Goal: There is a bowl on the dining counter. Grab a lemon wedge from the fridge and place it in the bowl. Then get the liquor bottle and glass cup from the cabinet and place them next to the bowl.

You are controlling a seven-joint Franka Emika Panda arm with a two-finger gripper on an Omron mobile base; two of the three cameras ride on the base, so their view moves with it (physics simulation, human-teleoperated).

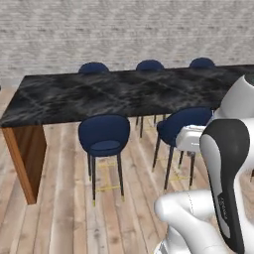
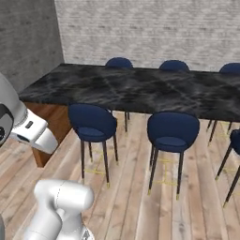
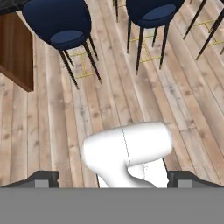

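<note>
End effector (image 3: 112,178) fingers spread apart, empty, aimed down at the wooden floor (image 3: 43,131); the dining counter surface (image 1: 119,92) lies ahead, long axis crosswise, behind the blue stools (image 1: 104,135)

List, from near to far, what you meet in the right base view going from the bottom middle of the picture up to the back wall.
Wooden floor → near blue stool → dining counter → far blue stool → grey brick wall.
</note>
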